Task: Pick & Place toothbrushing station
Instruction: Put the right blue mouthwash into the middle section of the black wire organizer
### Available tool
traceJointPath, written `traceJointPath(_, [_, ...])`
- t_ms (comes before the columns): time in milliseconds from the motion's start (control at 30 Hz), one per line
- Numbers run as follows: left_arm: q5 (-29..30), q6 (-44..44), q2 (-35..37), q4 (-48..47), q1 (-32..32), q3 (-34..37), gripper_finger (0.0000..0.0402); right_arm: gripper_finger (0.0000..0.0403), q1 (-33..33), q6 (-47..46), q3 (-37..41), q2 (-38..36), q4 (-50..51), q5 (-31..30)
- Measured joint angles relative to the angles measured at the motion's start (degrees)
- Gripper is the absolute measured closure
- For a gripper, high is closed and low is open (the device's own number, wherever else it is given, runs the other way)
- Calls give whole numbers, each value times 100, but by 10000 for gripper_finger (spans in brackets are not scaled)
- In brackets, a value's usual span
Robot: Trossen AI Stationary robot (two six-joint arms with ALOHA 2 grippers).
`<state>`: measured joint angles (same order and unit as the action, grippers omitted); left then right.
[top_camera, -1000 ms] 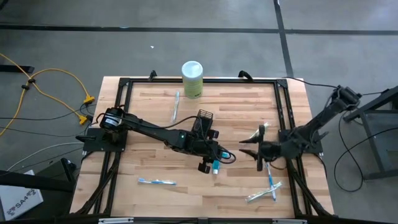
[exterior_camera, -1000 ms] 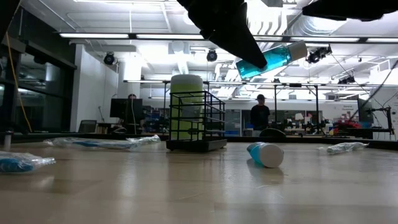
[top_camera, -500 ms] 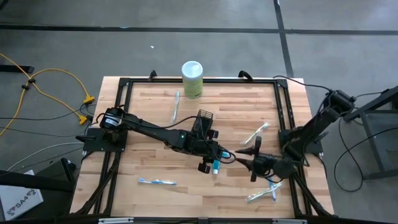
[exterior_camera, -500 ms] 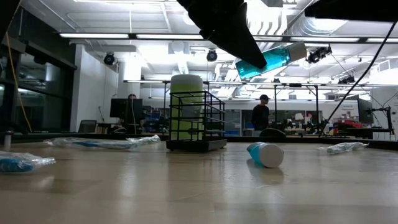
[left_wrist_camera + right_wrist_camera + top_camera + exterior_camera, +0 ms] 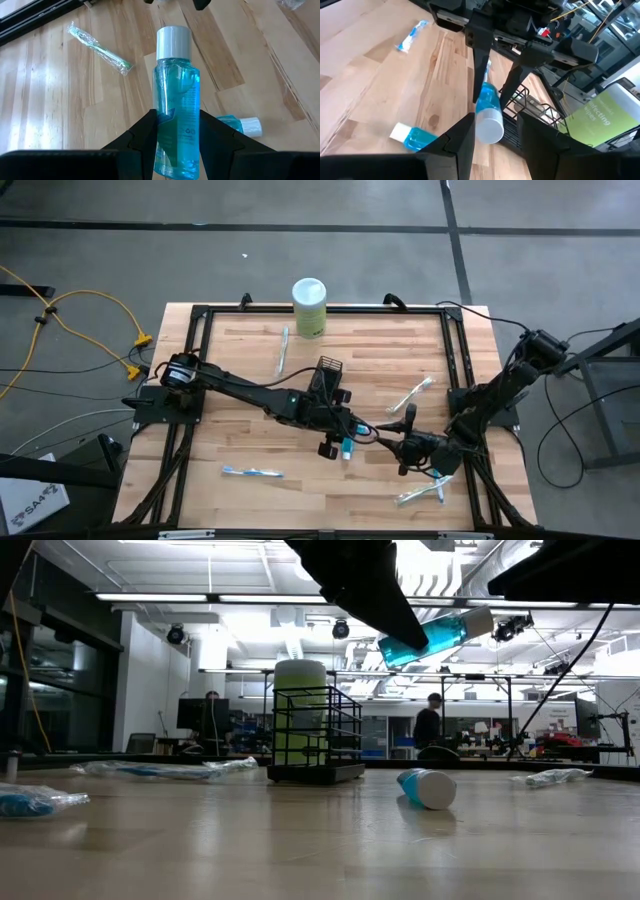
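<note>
A teal white-capped tube [image 5: 176,100] hangs over the table's middle, with my left gripper [image 5: 176,120] shut on it; the high view shows that gripper [image 5: 338,442] just near of the black wire-mesh holder [image 5: 328,370]. My right gripper [image 5: 495,120] stands open, facing the tube's cap [image 5: 488,129]. In the high view it [image 5: 392,445] is a little to the tube's right and apart from it. A second teal tube [image 5: 427,788] lies on its side on the table. Wrapped toothbrushes [image 5: 250,472] [image 5: 413,395] lie flat on the wood. My left gripper pinches the tube's body [image 5: 175,145] between its two fingers, at the end away from the cap. The fingers come from the table's left, slanting down, and lie along the tube, which sticks out beyond them. The tube [image 5: 435,637] is lifted clear, cap end higher.
A pale green canister [image 5: 309,305] with a white lid stands at the table's far edge, behind the holder. More wrapped toothbrushes lie at the far left [image 5: 283,350] and the near right [image 5: 425,492]. A black frame [image 5: 200,315] runs round the tabletop. A person [image 5: 432,725] walks in the room behind.
My right gripper has come down and moved toward the table's near edge and left, toward the held tube, turning to face its cap. My left gripper and the tube have kept still.
</note>
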<state>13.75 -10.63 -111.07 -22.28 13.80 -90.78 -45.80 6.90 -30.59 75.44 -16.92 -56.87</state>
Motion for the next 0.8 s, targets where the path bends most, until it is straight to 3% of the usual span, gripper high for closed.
traceJointPath(800, [7, -276, 0, 493, 89, 0, 287, 264, 4, -114, 0, 0, 43, 13])
